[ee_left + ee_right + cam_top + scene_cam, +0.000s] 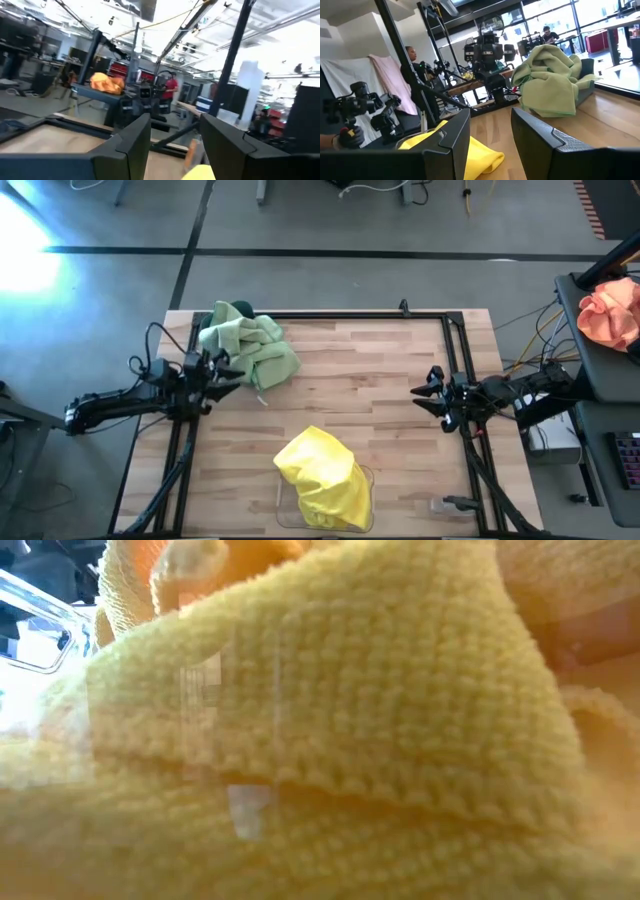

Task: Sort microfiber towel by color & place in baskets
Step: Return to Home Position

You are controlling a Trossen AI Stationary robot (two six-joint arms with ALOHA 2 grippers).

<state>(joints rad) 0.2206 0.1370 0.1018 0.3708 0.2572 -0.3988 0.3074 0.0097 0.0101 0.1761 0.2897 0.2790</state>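
The green microfiber towels [252,346] lie in a crumpled pale sage heap at the far left corner of the table [390,420], piled so high over the dark teal basket [206,332] that only a sliver of its rim shows from above. The yellow microfiber towels [322,476] are bunched into a bright mound in the clear basket [284,510] at the near edge, spilling over its top. In the low view their looped weave presses against the see-through wall and blocks most of what is behind. My left claw [226,370] hangs released, fingers spread, just beside the green heap. My right claw [428,395] hangs released too, over the table's right side, well apart from both baskets. Off the table to the right, an orange-pink cloth bundle [612,310] rests on a dark stand. I count two baskets, two heaps and two claws. How many towels make up each heap I cannot tell.
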